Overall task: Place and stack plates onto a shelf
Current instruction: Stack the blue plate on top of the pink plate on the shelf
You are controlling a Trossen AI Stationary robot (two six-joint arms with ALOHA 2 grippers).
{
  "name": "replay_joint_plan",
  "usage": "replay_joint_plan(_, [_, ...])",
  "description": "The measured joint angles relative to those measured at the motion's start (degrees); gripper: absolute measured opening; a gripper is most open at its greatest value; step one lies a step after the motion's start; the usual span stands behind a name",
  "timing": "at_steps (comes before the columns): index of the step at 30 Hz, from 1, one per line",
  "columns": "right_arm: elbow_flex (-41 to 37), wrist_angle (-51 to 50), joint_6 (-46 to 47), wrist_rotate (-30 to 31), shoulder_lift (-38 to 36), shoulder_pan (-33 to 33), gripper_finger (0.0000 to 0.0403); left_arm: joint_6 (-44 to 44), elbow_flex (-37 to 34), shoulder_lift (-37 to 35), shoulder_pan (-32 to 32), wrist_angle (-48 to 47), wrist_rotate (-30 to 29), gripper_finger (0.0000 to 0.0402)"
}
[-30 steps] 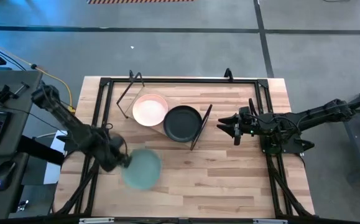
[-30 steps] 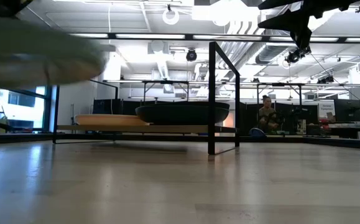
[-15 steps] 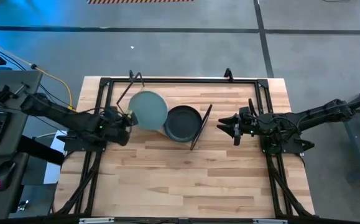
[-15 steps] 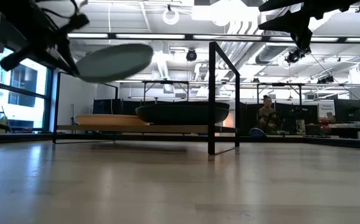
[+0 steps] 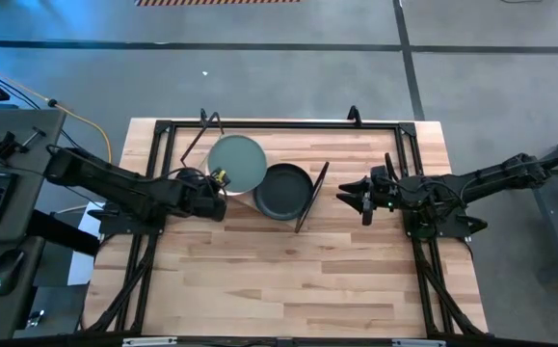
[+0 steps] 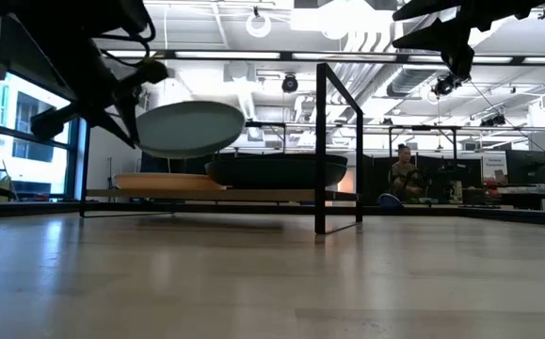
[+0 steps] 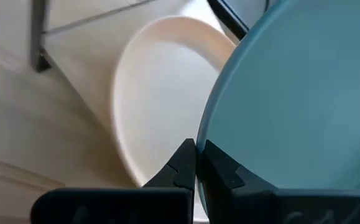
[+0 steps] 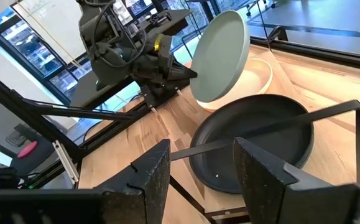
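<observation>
Left gripper (image 5: 219,183) pinching mint plate (image 5: 236,163) by rim, tilted above pink plate (image 7: 161,118) | right gripper (image 5: 362,200) spread, hovering beside shelf (image 5: 303,207)

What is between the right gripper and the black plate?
Only the shelf's black end frame stands between the right gripper and the black plate, in the high view.
</observation>
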Motion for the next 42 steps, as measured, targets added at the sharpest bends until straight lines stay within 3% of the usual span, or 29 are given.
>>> replay_joint_plan(11, [0.0, -0.7, 0.1, 0.0, 0.0, 0.0, 0.0155, 0.6, 0.0, 0.2, 2.2, -8.2, 3.3, 0.0001])
replay_joint_plan(18, [0.0, -0.7, 0.1, 0.0, 0.0, 0.0, 0.0155, 1.5, 0.0, 0.2, 2.4, -8.5, 4.0, 0.0004])
replay_joint_plan(23, [0.0, -0.7, 0.1, 0.0, 0.0, 0.0, 0.0155, 5.9, 0.0, 0.2, 2.4, -8.5, 4.0, 0.0018])
replay_joint_plan(32, [0.0, -0.7, 0.3, 0.0, 0.0, 0.0, 0.0155, 6.0, 0.0, 0.1, 2.4, -8.8, 0.1, 0.0042])
replay_joint_plan(38, [0.0, -0.7, 1.6, 0.0, 0.0, 0.0, 0.0155, 6.1, 0.0, -2.5, 2.4, -8.9, 0.1, 0.0076])
replay_joint_plan(42, [0.0, -0.7, 1.6, 0.0, 0.0, 0.0, 0.0155, 10.8, 0.0, -5.4, 2.4, -8.9, 0.0, 0.0096])
